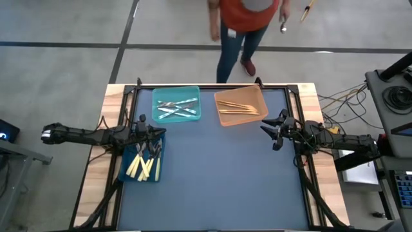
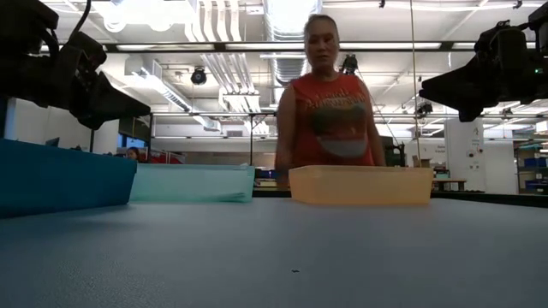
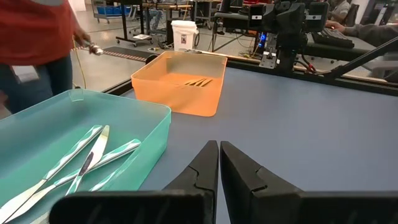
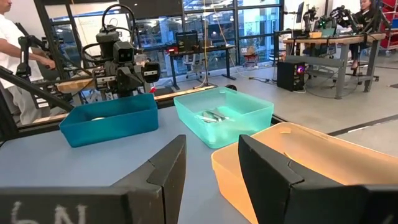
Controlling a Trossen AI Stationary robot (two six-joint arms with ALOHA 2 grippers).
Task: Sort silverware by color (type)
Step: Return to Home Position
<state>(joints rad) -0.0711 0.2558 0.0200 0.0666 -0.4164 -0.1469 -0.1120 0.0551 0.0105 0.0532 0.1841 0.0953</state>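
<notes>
The silverware lies sorted in three bins. Pale yellow pieces point(image 1: 145, 166) rest in the dark blue bin point(image 1: 129, 173) at the table's left. Silvery grey pieces point(image 1: 177, 108) lie in the teal bin point(image 1: 176, 92); in the left wrist view they show white-and-teal patterned handles point(image 3: 84, 163). Orange-tan pieces point(image 1: 237, 107) lie in the orange bin point(image 1: 222, 119). My left gripper point(image 1: 158, 132) hovers above the blue bin's far end, shut and empty; the left wrist view shows its fingers closed together point(image 3: 219, 163). My right gripper point(image 1: 269, 127) hangs open and empty near the orange bin's right side.
A person in an orange-red shirt point(image 1: 244, 16) stands beyond the table's far edge, holding a slim utensil point(image 1: 307, 9) in one hand. The blue-grey table mat point(image 1: 225, 180) is bare across its middle and near half. Cables lie off the right edge.
</notes>
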